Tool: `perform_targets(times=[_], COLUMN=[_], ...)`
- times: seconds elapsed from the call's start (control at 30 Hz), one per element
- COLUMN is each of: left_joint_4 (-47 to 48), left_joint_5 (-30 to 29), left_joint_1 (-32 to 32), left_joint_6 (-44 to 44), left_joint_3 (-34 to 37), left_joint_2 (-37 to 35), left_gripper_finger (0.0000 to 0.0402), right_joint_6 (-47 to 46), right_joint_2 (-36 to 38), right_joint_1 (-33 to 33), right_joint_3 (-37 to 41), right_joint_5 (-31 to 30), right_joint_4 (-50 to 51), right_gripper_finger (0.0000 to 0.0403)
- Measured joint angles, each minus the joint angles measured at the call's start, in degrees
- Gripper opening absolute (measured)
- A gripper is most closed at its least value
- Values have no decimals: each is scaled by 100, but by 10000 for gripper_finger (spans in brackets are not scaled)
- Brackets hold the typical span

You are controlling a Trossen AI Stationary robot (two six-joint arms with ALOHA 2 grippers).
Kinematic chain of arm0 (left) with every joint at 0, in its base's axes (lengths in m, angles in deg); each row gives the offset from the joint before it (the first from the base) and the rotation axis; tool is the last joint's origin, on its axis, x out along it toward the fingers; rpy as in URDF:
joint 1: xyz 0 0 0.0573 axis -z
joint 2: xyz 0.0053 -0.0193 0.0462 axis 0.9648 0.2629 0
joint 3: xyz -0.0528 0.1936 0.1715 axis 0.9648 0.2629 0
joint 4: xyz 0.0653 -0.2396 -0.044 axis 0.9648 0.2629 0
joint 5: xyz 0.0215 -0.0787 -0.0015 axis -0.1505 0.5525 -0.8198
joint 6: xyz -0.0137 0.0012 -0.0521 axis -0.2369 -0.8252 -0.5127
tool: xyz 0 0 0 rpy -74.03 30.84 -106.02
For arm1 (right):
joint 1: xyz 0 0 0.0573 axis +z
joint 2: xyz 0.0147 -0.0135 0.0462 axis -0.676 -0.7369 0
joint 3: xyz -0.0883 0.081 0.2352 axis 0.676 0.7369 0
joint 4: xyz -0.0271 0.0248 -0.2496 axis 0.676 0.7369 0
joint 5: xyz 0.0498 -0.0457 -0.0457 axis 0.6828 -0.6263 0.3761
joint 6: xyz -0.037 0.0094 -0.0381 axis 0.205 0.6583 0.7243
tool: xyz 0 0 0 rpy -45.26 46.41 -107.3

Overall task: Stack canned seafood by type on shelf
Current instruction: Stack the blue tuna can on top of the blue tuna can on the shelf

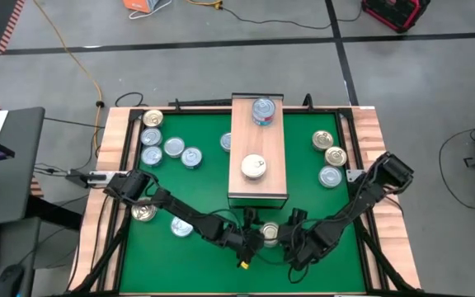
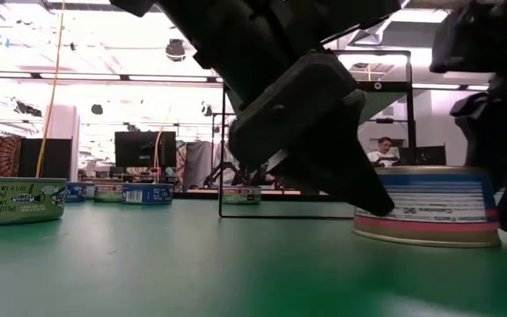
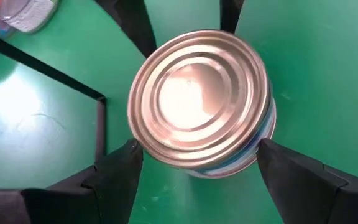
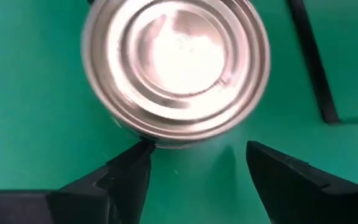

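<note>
A silver-topped can (image 1: 270,233) with a blue-white label stands on the green mat just in front of the shelf's near end. My left gripper (image 3: 197,149) straddles it. My right gripper (image 4: 197,149) is open on the can's (image 4: 176,62) other side, fingertips at its rim. The shelf (image 1: 258,148), a light-wood block, carries a blue-silver can (image 1: 263,110) at its far end and a pale-topped can (image 1: 255,167) near its near end. In the low view the can (image 2: 429,207) rests flat on its base, with a dark finger (image 2: 324,150) in front of it. My left gripper is part open, its two fingers on either side of the can, not pinching it. It comes slanting down from the table's left. The can stands upright on the mat. My right gripper: one fingertip (image 4: 138,155) sits at the can's rim (image 4: 157,142); I cannot tell whether it touches.
Several cans lie on the mat's left part (image 1: 171,148), two more nearer me (image 1: 144,212). Three cans sit to the right of the shelf (image 1: 331,157). A thin black frame (image 3: 98,124) stands close beside the can. A wooden border (image 1: 114,140) rims the mat.
</note>
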Motion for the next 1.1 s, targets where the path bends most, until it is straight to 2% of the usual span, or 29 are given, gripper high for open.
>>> perform_targets(times=[0.13,0.53,0.7,1.1], left_joint_4=[69,888,924,874], left_joint_5=[-11,29,359,699], left_joint_1=[-3,67,66,59], left_joint_6=[-78,-665,-898,-968], left_joint_3=[4,-4,-4,7], left_joint_2=[2,-9,-15,-18], left_gripper_finger=[302,302,302,302], right_joint_6=[350,727,885,1311], right_joint_2=[-2,44,50,72], right_joint_1=[-76,-180,-348,-628], right_joint_3=[-72,-781,-901,-911], right_joint_5=[24,-257,-251,-263], right_joint_4=[-279,-55,-184,-916], right_gripper_finger=[292,292,292,292])
